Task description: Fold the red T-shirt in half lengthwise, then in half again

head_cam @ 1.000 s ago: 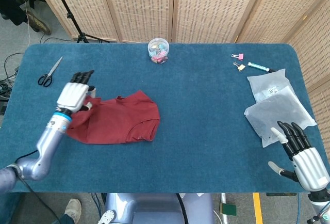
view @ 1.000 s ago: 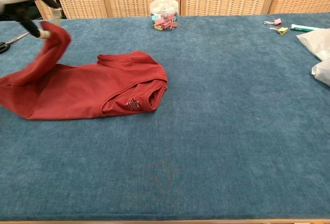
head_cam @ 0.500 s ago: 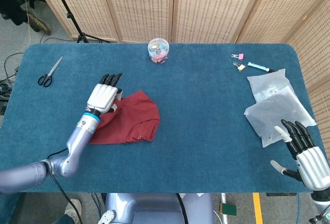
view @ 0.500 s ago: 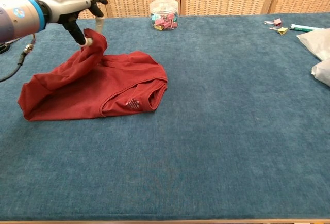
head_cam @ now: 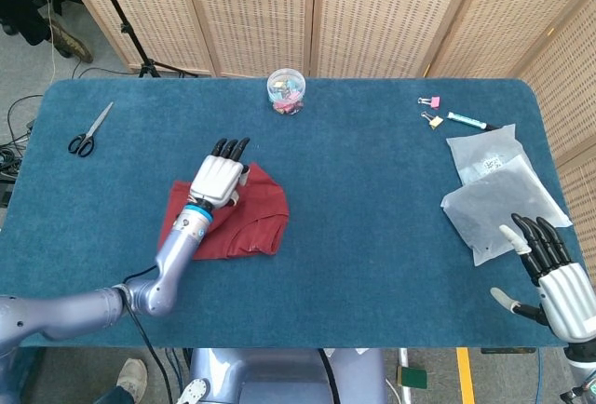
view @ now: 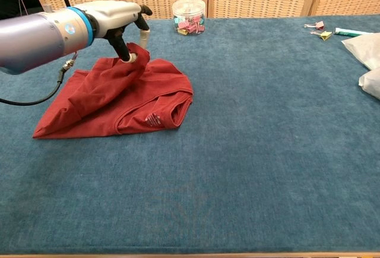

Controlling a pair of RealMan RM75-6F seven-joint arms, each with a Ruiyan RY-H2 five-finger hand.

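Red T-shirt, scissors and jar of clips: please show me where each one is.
red T-shirt (view: 127, 106): chest view, on the folded body.
scissors (head_cam: 86, 136): head view, near the handles.
jar of clips (head_cam: 286, 91): head view, on the lid.

The robot's left hand (head_cam: 217, 179) reaches forward on an outstretched arm, pinching a fold of the red T-shirt (view: 136, 100), while its right hand (head_cam: 556, 278) hovers high, fingers (head_cam: 538, 237) spread, holding nothing.
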